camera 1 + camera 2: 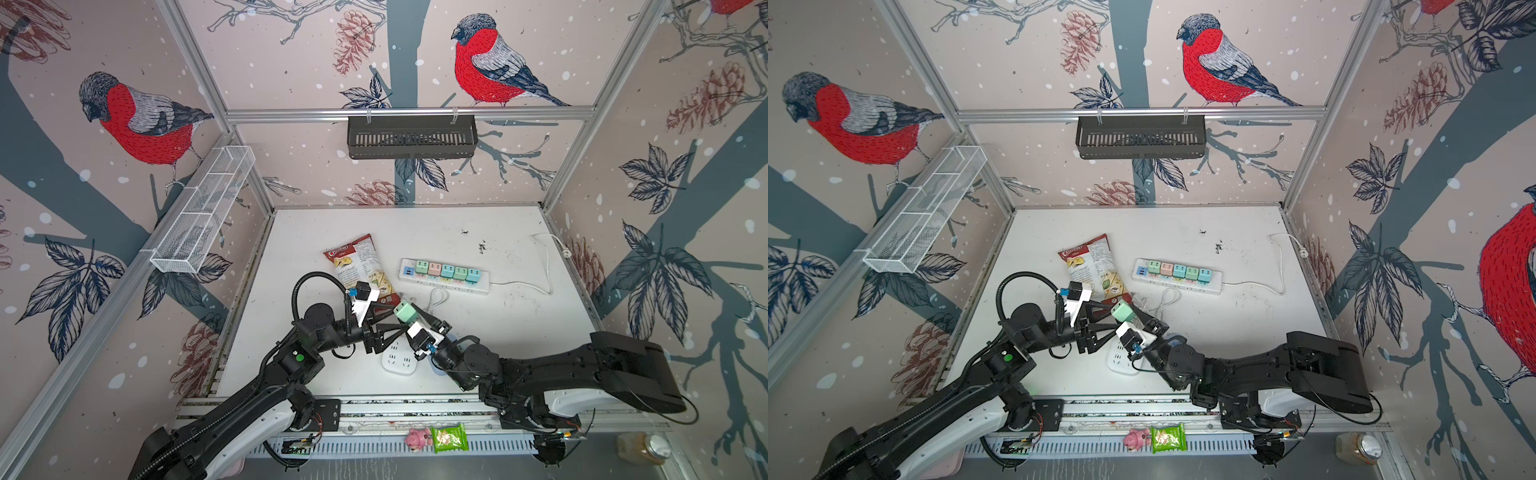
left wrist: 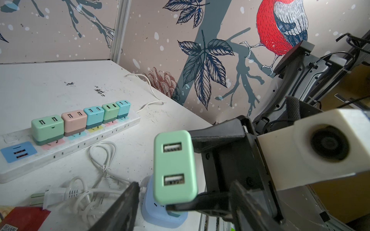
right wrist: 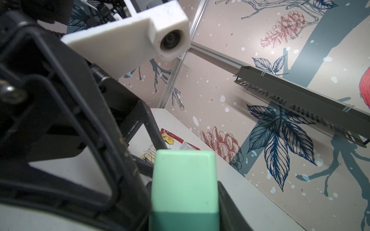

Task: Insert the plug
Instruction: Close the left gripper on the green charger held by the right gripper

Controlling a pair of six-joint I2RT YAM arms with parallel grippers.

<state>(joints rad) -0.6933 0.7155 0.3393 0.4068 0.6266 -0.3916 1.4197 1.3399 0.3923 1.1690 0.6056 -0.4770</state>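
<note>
Near the middle of the bench's [image 1: 498, 332] front edge, the left gripper [image 1: 399, 317] has its jaws apart, one on either side of the mint-green plug [image 2: 175, 166], with a gap showing at each finger. The plug's prongs are hidden. The right gripper [image 1: 417, 316] clamps the plug in the air above a white socket block [image 1: 399, 365], which both arms half cover.

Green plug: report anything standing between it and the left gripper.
Nothing visible does. The green plug, clamped in the right gripper, sits right at the mouth of the left gripper, whose jaws stand apart.
</note>
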